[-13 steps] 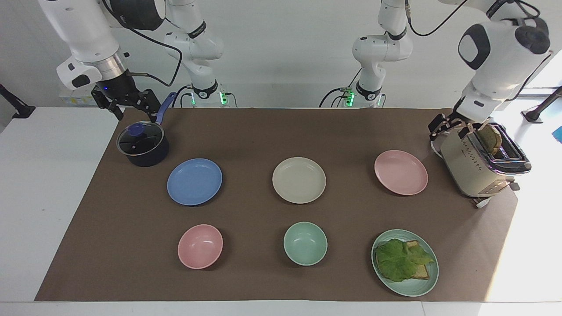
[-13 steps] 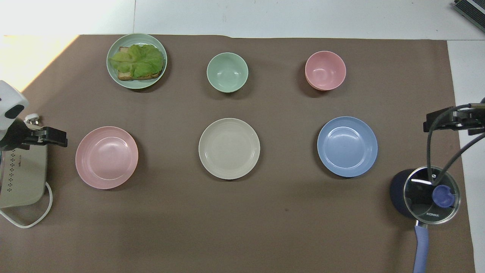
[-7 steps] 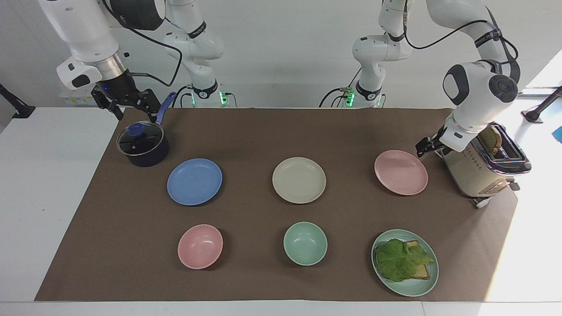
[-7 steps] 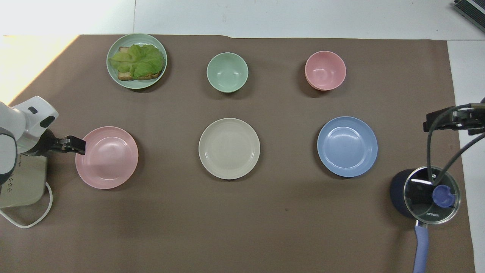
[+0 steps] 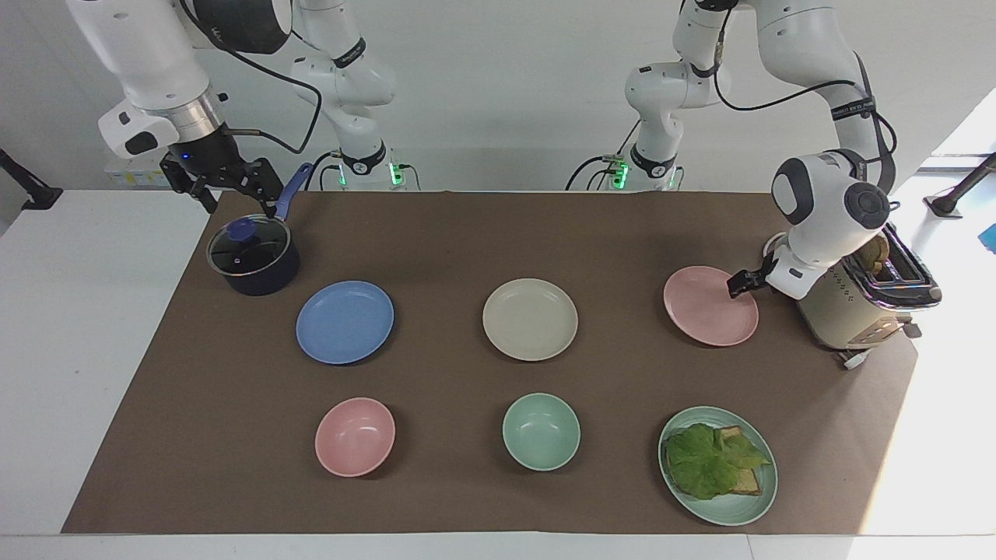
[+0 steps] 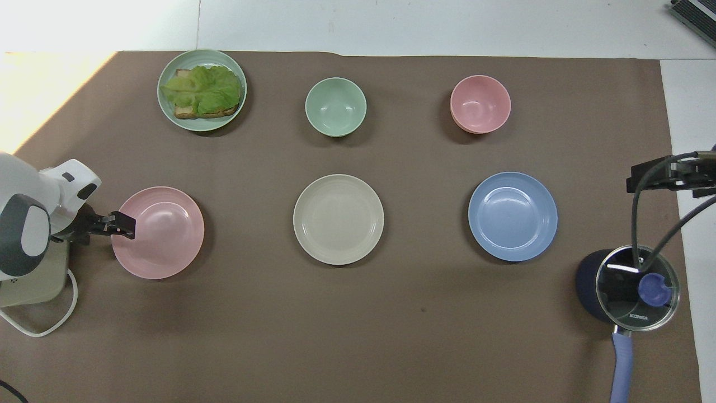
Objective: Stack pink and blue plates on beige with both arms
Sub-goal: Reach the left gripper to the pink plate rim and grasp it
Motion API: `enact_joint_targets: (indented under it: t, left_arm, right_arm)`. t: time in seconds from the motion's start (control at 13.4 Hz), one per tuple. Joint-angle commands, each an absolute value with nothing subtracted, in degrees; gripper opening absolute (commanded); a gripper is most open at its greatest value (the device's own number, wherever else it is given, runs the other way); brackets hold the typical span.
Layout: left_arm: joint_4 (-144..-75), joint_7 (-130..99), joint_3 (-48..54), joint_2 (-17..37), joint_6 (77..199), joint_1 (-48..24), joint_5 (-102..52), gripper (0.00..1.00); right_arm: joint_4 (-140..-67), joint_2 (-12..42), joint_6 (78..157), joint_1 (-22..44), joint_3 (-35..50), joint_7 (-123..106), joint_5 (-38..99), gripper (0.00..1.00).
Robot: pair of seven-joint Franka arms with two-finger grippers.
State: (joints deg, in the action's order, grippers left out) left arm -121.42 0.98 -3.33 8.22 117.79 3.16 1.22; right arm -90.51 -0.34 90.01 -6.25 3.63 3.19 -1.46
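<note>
Two tools spread, left tool (image 5: 738, 285) at pink plate (image 5: 704, 311) rim, pot lid (image 6: 637, 288) seemingly marked KONKA

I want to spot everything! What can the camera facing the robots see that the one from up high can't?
Only the facing view shows the arms' bases, the bread in the toaster slots, and the whole right gripper, open above the pot. Only the facing view shows the pot's full handle. Both show the left gripper at the pink plate rim, the blue plate and the beige plate.
</note>
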Motion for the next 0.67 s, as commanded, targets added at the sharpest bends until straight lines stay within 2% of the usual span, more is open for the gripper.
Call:
enact_joint_targets:
  t: [0.0, 0.07, 0.15, 0.22, 0.3, 0.45, 0.6]
  left_arm:
    - [-124.36, -0.61, -2.81, 7.56, 120.06, 5.09, 0.62, 1.00]
    - [-124.45, -0.96, -2.90, 7.56, 120.06, 4.84, -0.25, 1.00]
    - [-124.54, -1.66, -2.90, 7.38, 119.80, 4.75, -0.44, 0.85]
    - [-124.89, -2.98, -2.90, 7.30, 119.62, 4.75, -0.44, 0.58]
    - [-124.89, -5.77, -2.81, 7.29, 119.62, 4.66, -0.44, 0.41]
    - [-124.89, -7.21, -2.73, 7.29, 119.44, 4.57, -0.44, 0.00]
    - [-124.63, -7.12, -2.72, 7.29, 118.48, 4.57, -0.53, 0.00]
  right_arm:
    - [-90.79, -0.70, 91.23, -6.42, 3.69, 3.43, -1.49, 1.00]
    - [-90.79, -0.70, 91.23, -6.42, 3.69, 3.43, -1.49, 1.00]
    - [-90.79, -0.70, 91.23, -6.42, 3.69, 3.43, -1.49, 1.00]
    - [-90.88, -0.70, 91.84, -6.42, 3.69, 3.43, -1.41, 1.00]
    - [-90.97, -0.70, 92.11, -6.42, 3.69, 3.34, -1.15, 1.00]
    - [-91.67, -0.88, 92.98, -6.42, 3.78, 3.34, -1.14, 1.00]
    - [-92.02, -0.88, 93.25, -6.42, 3.78, 2.56, -1.14, 1.00]
